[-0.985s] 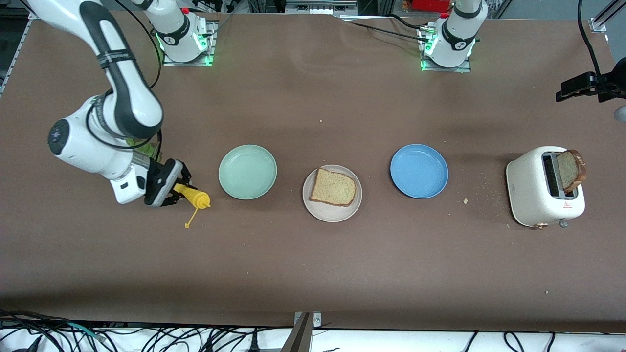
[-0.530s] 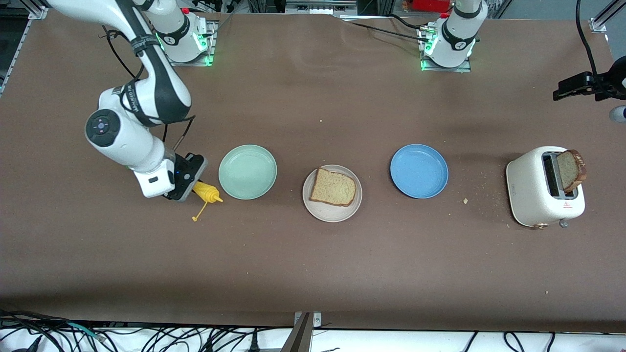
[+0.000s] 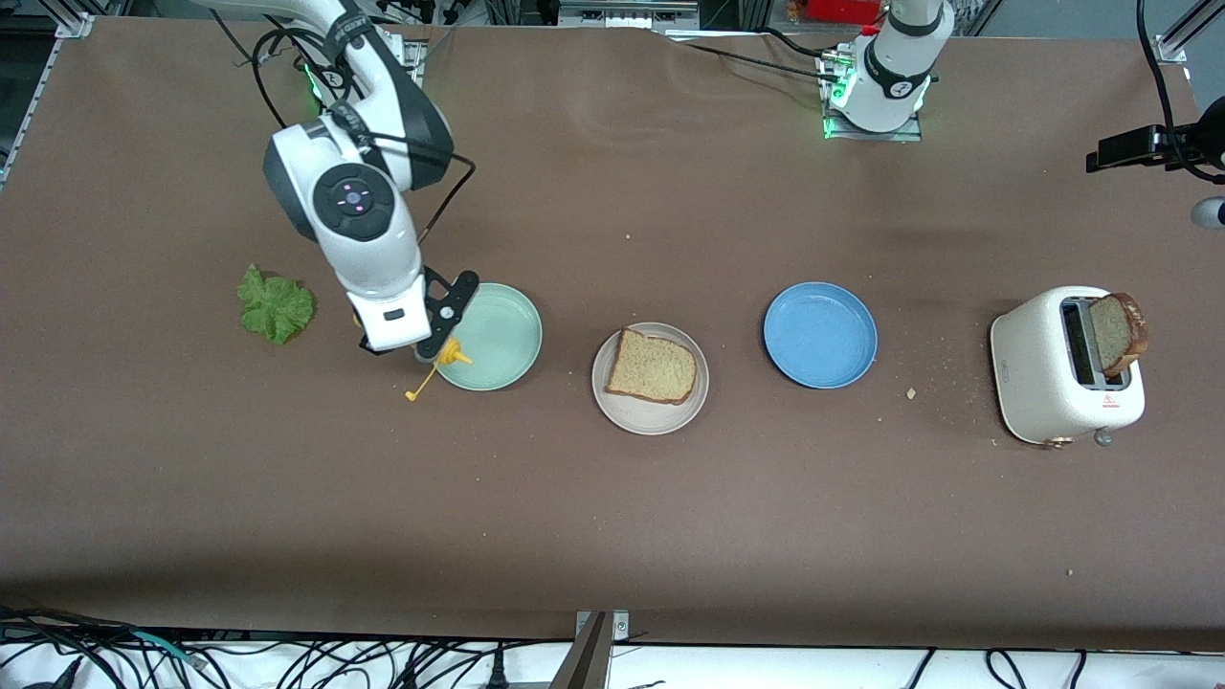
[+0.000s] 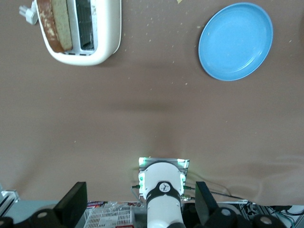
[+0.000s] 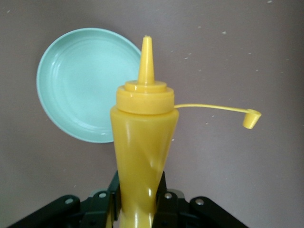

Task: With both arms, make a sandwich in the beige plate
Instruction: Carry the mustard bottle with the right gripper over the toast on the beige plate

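Judging progress: early. One bread slice (image 3: 652, 366) lies on the beige plate (image 3: 622, 410); lettuce (image 3: 276, 304) sits on the table toward the right arm's end, second slice (image 3: 1116, 332) in the toaster (image 3: 1041, 383). Right gripper (image 3: 433, 342) pinches a yellow mustard bottle (image 5: 143, 137) over the mint plate's (image 3: 498, 321) rim, nozzle sideways. Left arm waits, raised; its fingers are wide open.

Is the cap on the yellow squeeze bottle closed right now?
No, the yellow squeeze bottle has a bare nozzle, and its cap dangles off to the side on a tether.
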`<move>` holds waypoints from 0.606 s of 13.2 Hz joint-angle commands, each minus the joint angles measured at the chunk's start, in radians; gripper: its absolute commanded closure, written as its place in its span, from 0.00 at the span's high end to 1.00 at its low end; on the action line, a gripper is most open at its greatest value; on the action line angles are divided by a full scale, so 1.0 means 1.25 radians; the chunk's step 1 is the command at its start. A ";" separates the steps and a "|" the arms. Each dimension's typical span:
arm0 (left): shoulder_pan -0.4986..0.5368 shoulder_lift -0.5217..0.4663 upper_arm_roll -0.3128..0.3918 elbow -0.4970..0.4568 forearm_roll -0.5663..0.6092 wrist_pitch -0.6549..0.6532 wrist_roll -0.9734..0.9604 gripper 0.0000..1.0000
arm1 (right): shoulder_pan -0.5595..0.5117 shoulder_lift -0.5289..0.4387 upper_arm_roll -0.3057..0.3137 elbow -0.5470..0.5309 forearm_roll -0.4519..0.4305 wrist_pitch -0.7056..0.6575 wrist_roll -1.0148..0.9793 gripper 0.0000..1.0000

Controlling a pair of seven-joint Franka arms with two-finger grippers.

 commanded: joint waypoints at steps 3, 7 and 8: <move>0.004 -0.008 -0.009 0.061 0.066 -0.142 -0.004 1.00 | 0.058 0.118 0.016 0.168 -0.066 -0.114 0.076 0.31; -0.004 0.001 -0.012 0.112 0.095 -0.174 -0.003 1.00 | 0.122 0.176 0.016 0.227 -0.104 -0.153 0.157 0.32; -0.007 0.017 -0.010 0.125 0.097 -0.158 -0.003 1.00 | 0.138 0.188 0.014 0.232 -0.113 -0.172 0.170 0.32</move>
